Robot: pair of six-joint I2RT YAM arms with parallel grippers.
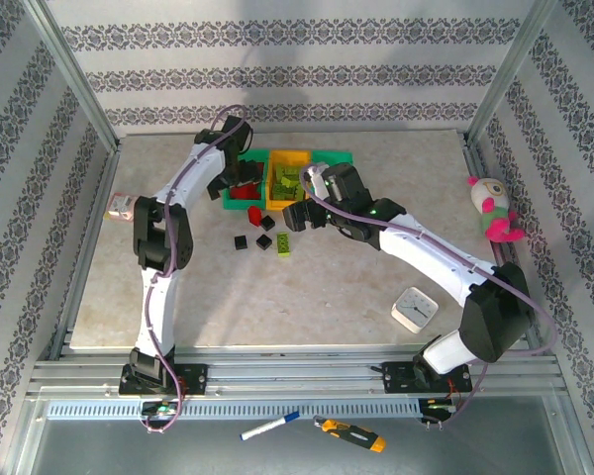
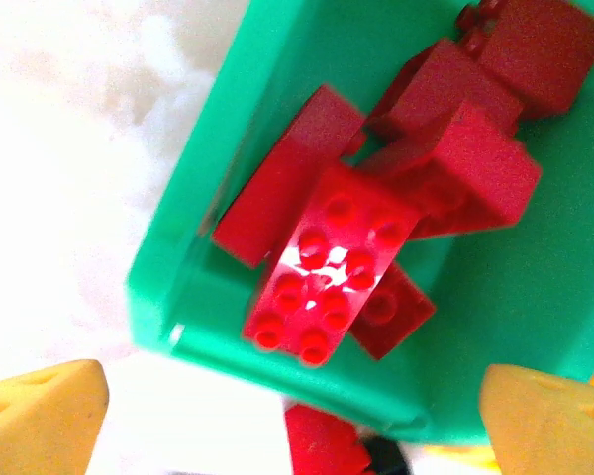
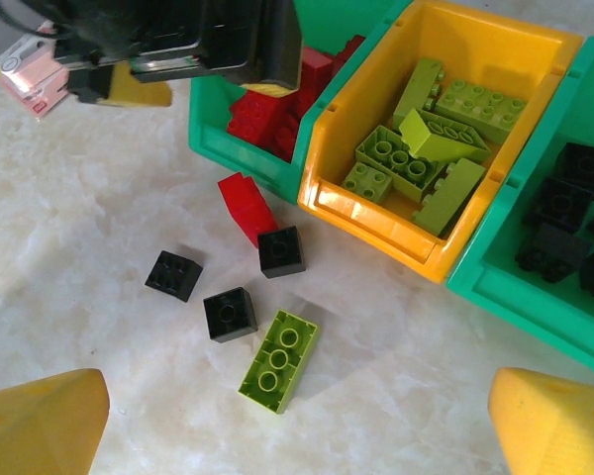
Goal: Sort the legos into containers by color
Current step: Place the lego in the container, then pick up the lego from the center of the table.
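My left gripper [image 2: 295,418] stood released, empty, red bricks [image 2: 327,262] piled in the green bin [image 2: 168,297] just ahead of its jaws; I read it as a red drop-off. My right gripper [image 3: 297,424] hung wide open; next it needed lowering onto the lime brick [image 3: 279,359] just ahead of its jaws, clear of the black bricks [image 3: 229,313] beside. The left arm [image 3: 178,40] hid part of that bin, and glare washed out the table [image 2: 69,148].

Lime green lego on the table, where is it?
Right wrist view, lower centre: the lime green lego lies flat beside a black brick, near the orange-yellow bin.
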